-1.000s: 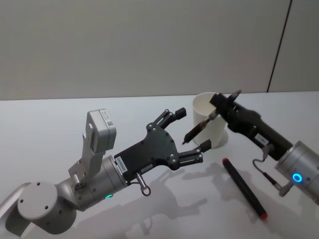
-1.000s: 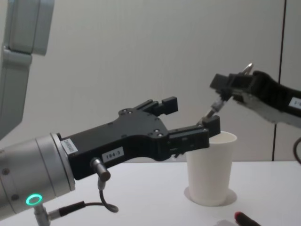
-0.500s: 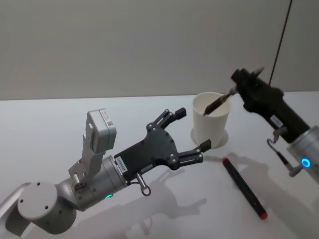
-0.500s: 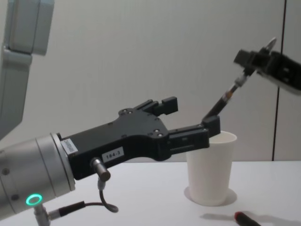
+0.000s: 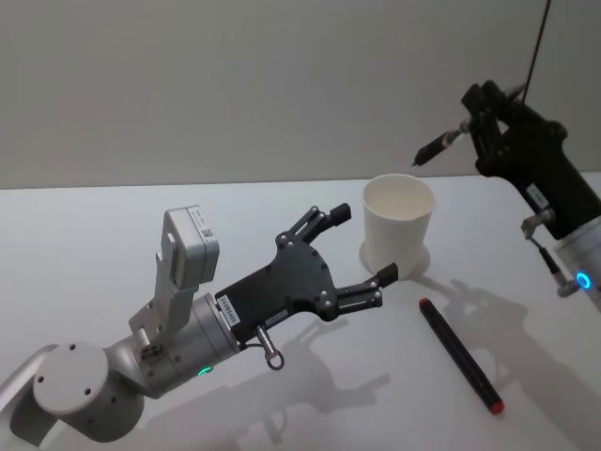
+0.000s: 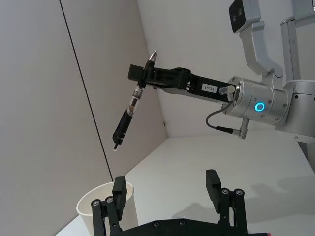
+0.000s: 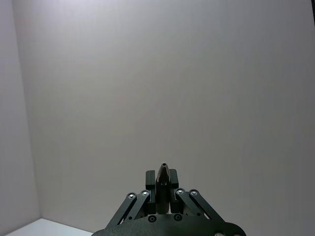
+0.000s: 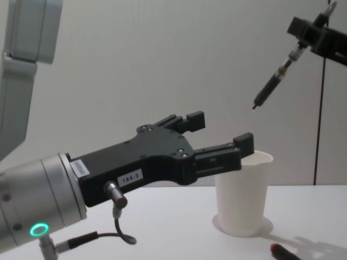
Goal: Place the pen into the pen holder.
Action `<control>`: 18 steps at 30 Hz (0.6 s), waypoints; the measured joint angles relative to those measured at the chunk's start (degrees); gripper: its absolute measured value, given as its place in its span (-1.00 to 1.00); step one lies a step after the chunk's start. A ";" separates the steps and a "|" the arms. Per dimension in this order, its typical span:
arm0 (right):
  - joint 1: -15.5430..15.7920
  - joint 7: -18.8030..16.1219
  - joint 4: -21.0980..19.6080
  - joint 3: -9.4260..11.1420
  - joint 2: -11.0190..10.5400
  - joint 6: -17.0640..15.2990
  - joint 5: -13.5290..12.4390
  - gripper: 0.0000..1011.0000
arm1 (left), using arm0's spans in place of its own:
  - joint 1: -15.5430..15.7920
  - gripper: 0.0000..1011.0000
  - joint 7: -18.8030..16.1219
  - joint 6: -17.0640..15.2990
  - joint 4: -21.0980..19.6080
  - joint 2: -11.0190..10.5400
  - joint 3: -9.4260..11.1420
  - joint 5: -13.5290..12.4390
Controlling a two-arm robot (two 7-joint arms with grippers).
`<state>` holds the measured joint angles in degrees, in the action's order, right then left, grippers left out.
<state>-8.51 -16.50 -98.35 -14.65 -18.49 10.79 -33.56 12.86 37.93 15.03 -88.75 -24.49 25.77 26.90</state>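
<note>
My R gripper (image 8: 307,37) clamps pen (image 8: 272,82) well above pen holder (image 8: 242,189), clear air between; long axis slanted, tip down. L gripper (image 5: 362,246) spread wide beside it.

Robotics test lab, bench station.
A bare white tabletop (image 5: 94,244) is meeting plain grey wall panels (image 5: 235,85) split by a dark seam (image 6: 80,73); a blue status ring (image 6: 259,106) and a green status ring (image 8: 39,229) are glowing on two metal robot arms (image 5: 169,348).

A slim dark pen (image 5: 435,145) hangs tilted, tip down, above the upright white paper cup (image 5: 399,228)
</note>
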 joint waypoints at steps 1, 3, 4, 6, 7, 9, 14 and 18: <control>-0.08 0.14 0.00 0.00 0.02 0.18 0.44 -0.73 | 0.00 0.98 0.00 0.00 0.00 0.00 0.00 0.00; -0.31 0.80 -0.04 0.02 0.09 0.82 2.58 -0.73 | 0.00 0.98 0.00 0.00 0.00 0.00 0.00 0.00; -0.37 1.00 -0.05 0.02 0.10 0.98 3.41 -0.73 | 0.00 0.98 0.00 0.00 0.00 0.00 0.00 0.00; -0.53 1.58 -0.11 0.02 0.13 1.13 5.19 -0.73 | 0.00 0.98 0.00 0.00 0.00 0.00 0.00 0.00; -0.62 1.90 -0.13 -0.01 0.15 1.13 6.39 -0.73 | 0.00 0.98 0.00 0.00 0.00 -0.01 0.00 0.00; -0.71 2.21 -0.15 -0.06 0.19 1.05 7.60 -0.73 | 0.00 0.98 0.00 0.00 0.00 0.00 0.00 0.00; -1.03 2.99 -0.02 -0.37 0.46 0.18 10.94 -0.73 | 0.00 0.98 0.00 0.00 0.00 0.00 0.00 0.00; -1.31 3.30 0.36 -0.62 0.75 -0.78 12.75 -0.73 | 0.00 0.98 0.00 0.00 0.00 0.00 0.00 0.00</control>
<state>-9.82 -13.19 -97.99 -15.27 -17.73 10.01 -20.81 12.86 37.92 15.03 -88.76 -24.49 25.77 26.90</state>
